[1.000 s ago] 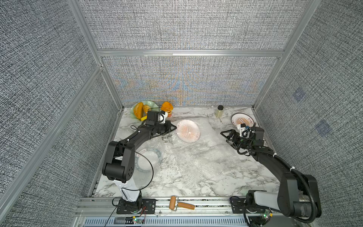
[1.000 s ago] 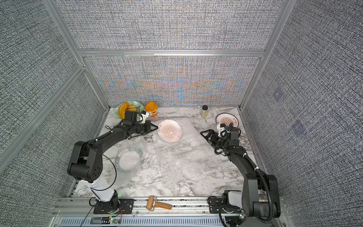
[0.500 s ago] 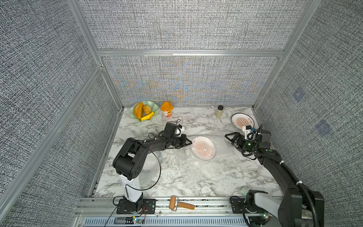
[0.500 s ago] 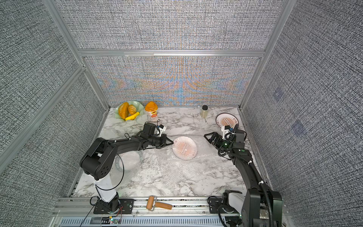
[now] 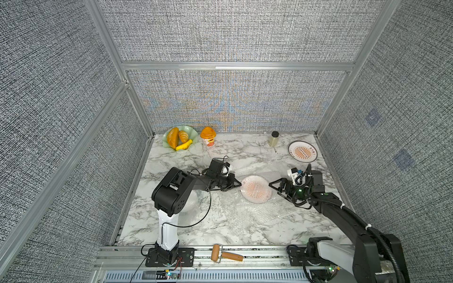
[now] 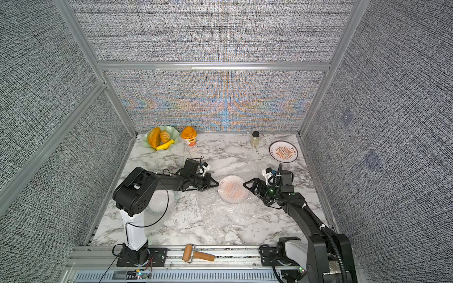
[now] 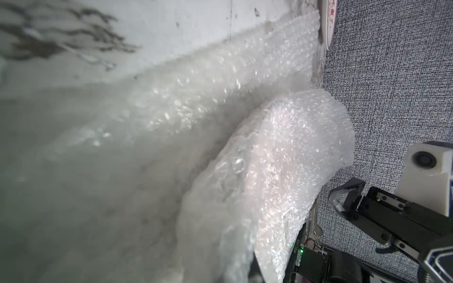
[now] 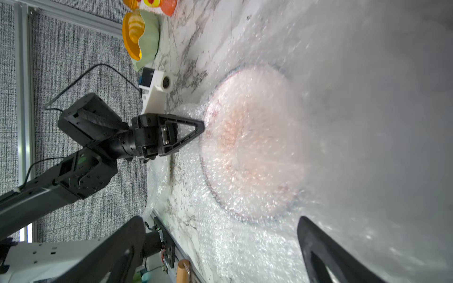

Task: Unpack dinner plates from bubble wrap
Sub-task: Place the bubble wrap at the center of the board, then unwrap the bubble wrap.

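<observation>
Left gripper (image 5: 238,184) pinched shut on wrapped plate (image 5: 256,190) rim; right gripper (image 5: 274,188) wide open beside it. Step: stripping this plate. Next: right must catch bubble wrap (image 7: 282,159) only.

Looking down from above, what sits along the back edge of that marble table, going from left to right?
In a top view: pale green dish of bread → orange-lidded cup → small dark-capped jar → unwrapped sunburst plate.
</observation>
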{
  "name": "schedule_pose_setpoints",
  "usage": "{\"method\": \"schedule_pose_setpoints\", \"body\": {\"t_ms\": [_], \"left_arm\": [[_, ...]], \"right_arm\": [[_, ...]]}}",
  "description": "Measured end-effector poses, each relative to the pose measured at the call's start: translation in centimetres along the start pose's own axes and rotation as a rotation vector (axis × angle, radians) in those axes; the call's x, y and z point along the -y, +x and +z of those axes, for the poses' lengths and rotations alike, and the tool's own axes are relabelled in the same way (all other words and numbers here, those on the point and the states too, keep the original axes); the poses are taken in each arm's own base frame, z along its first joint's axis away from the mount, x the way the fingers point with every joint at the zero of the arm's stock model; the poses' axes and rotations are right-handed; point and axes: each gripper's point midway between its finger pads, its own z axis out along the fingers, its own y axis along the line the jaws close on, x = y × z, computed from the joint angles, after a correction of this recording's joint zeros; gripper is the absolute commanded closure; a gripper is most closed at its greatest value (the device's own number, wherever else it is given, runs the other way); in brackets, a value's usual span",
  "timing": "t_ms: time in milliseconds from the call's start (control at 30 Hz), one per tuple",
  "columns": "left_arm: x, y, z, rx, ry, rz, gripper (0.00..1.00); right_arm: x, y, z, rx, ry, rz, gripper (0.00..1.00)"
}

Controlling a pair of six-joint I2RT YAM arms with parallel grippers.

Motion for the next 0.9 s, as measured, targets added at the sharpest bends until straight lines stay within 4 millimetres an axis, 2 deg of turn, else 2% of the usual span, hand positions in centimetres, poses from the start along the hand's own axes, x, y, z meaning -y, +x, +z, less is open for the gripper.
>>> {"method": "schedule_pose_setpoints", "body": {"t_ms": [67, 133, 300, 433, 533, 667, 767, 900], "left_arm": [[0.1, 0.0, -0.1, 0.001, -0.001, 0.001, 0.58], [0.5, -0.1, -0.4, 0.005, 0.000, 0.011, 0.47], [3.7, -1.1, -2.1, 0.046, 0.017, 0.085, 0.37], [6.8, -2.2, -5.1, 0.121, -0.021, 0.187, 0.28], [7.9, -2.6, -7.5, 0.179, -0.091, 0.254, 0.27], [7.1, -1.7, -9.5, 0.202, -0.224, 0.310, 0.32], [6.9, -0.4, -9.7, 0.178, -0.289, 0.397, 0.35], [6.1, 1.3, -8.6, 0.101, -0.376, 0.508, 0.36]], "right_arm": [[-0.3, 0.5, 0.2, -0.015, -0.007, -0.008, 0.01], [-0.8, 0.7, 0.4, -0.024, -0.013, -0.026, 0.01], [-2.5, 0.2, 0.9, -0.033, -0.016, -0.093, 0.01], [-2.6, 0.1, 1.4, -0.041, 0.005, -0.116, 0.02], [-2.1, 0.2, 1.7, -0.046, 0.035, -0.123, 0.05], [-1.2, 0.7, 2.2, -0.065, 0.073, -0.125, 0.14], [-1.1, 1.2, 2.8, -0.087, 0.084, -0.137, 0.24], [-0.4, 1.7, 3.9, -0.122, 0.107, -0.139, 0.41]]}}
